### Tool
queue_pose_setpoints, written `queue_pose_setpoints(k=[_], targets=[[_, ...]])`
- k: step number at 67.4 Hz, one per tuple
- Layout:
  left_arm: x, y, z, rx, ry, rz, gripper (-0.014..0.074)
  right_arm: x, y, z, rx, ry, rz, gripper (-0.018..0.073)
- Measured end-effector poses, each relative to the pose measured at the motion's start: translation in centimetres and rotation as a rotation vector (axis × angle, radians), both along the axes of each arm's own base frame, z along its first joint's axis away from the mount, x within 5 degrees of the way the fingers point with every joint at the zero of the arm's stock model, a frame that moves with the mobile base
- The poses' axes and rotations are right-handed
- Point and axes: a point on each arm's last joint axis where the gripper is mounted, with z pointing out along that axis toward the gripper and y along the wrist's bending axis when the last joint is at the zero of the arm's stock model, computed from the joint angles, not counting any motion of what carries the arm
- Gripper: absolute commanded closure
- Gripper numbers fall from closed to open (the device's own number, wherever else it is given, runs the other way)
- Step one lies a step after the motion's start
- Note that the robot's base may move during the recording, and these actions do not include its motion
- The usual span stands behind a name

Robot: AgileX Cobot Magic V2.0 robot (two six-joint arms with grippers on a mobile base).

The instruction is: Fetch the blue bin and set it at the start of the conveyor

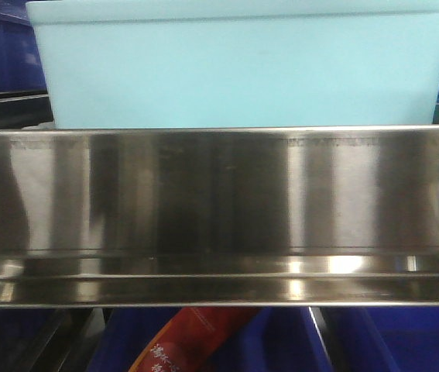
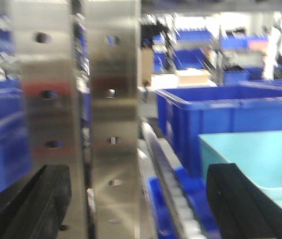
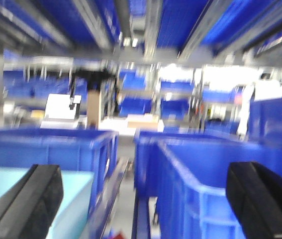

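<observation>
The pale aqua bin (image 1: 238,66) stands on the steel shelf, filling the top of the front view behind the shelf's front lip. Its near left corner shows at the right of the left wrist view (image 2: 260,159) and its right corner at the lower left of the right wrist view (image 3: 71,199). My left gripper (image 2: 138,204) is open, its fingers (image 2: 245,204) wide apart, the right one over the bin's left wall. My right gripper (image 3: 143,204) is open, its left finger (image 3: 29,204) over the bin's right side. The conveyor is out of view.
The stainless shelf rail (image 1: 219,217) spans the front view. A perforated steel upright (image 2: 96,114) stands close before the left gripper. Dark blue ribbed bins (image 2: 220,114) (image 3: 205,174) sit behind and beside the aqua bin. A red packet (image 1: 196,341) lies on the lower shelf.
</observation>
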Motion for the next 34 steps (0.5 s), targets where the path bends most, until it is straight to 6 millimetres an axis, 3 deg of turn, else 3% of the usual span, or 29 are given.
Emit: queue_pose_setpoints(k=[18, 34], targets=[[3.0, -1.8, 3.1, 0.008, 0.107, -0.183, 0.0132, 2.8, 0.4, 3.4, 0.014, 0.229, 0.096, -0.0010], [7.2, -6.0, 4.7, 0.061, 0.242, -0.396, 0.0132, 7.4, 1.5, 7.2, -0.001, 0.430, 0.209, -0.0010]])
